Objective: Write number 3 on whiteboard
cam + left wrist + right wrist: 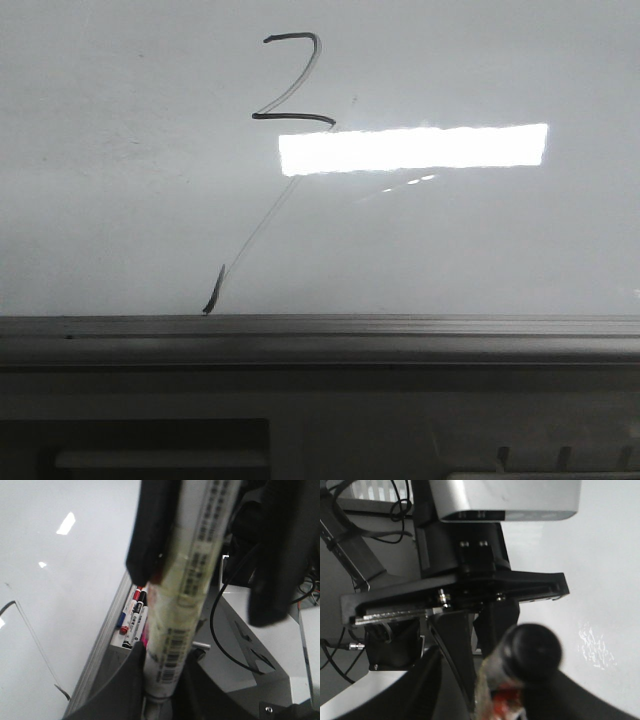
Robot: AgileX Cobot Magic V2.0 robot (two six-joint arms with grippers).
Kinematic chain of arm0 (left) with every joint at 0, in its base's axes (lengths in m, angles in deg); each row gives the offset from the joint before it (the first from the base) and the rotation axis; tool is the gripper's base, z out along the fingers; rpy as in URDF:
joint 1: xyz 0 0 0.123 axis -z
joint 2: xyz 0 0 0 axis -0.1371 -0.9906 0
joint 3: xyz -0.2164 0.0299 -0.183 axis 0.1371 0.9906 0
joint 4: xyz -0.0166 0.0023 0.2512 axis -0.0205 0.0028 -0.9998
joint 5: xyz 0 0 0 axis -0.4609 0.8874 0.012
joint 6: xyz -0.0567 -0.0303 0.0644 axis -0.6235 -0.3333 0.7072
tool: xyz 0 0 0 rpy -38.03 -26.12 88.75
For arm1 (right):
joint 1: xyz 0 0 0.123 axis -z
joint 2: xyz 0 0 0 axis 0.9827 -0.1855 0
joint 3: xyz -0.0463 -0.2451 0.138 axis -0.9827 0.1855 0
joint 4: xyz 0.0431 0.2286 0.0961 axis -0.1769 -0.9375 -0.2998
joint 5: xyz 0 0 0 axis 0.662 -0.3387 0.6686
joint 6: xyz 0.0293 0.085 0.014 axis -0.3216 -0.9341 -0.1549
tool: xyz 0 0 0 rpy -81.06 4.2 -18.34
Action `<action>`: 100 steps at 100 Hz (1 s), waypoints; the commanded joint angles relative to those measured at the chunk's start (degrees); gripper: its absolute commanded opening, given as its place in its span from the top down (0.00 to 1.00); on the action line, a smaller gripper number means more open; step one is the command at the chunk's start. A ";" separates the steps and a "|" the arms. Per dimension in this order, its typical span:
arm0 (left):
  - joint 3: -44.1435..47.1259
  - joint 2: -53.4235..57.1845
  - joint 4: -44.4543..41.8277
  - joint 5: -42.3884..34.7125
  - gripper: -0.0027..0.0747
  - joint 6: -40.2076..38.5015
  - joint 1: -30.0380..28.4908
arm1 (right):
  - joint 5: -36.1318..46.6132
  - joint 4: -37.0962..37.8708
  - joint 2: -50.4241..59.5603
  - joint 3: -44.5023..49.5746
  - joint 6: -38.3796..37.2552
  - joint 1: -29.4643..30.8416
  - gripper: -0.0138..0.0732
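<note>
The number 3 [292, 80] is a black angular stroke high on the whiteboard [120, 200]. A faint thin line trails down from it to a short dark tick [212, 295] at the grey frame edge [320, 326]. No gripper shows in the front view. My left gripper [162, 682] is shut on a white taped marker pen [187, 600] beside the whiteboard [50, 610]. My right gripper [520, 695] is open around the same taped pen, with a round black end [532, 652]. Two blurred dark shapes [150, 530] flank the far end of the pen.
A bright rectangular light reflection [412, 148] lies right of the 3. A tray at the board's edge holds several markers [134, 617]. Black cables [225, 630] and grey stand parts are near the left gripper. A wrist with a silver camera [505, 500] fills the right wrist view.
</note>
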 commanded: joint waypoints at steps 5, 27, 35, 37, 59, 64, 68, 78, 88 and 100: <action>-1.88 -0.20 4.93 -5.11 0.99 -0.37 -0.01 | 5.19 -3.23 0.97 -1.99 0.35 -0.39 0.31; 0.87 0.50 3.14 -11.20 0.99 -10.58 -0.25 | 8.90 -1.56 5.61 -1.89 0.35 3.37 0.31; 4.59 1.45 1.24 -19.43 0.99 -17.29 -0.25 | 8.92 -1.56 8.64 -1.81 -0.77 7.12 0.32; 5.34 1.60 1.10 -21.63 0.99 -18.34 -0.25 | 8.92 -1.56 9.45 -1.81 -1.41 7.80 0.34; 16.22 -0.80 3.22 -38.93 0.99 -26.01 -0.25 | 6.73 -1.67 18.26 1.42 -4.50 16.68 0.92; 17.00 -2.48 3.55 -41.12 0.99 -26.01 -0.25 | 6.85 -1.83 19.73 2.81 -4.50 17.31 0.91; 17.10 -3.99 3.66 -42.76 0.99 -26.01 -0.25 | 7.17 -1.83 20.44 4.00 -4.50 17.31 0.91; 17.10 -7.46 3.92 -47.18 0.99 -26.01 -0.25 | 7.06 -3.45 21.49 6.54 -4.50 17.31 0.91; 17.10 -10.49 4.80 -50.64 0.99 -26.01 -0.25 | 7.17 -5.34 21.73 8.31 -4.50 17.31 0.91; 16.99 -13.73 4.80 -52.82 0.99 -26.01 -0.25 | 7.17 -6.13 21.73 9.81 -4.50 17.31 0.91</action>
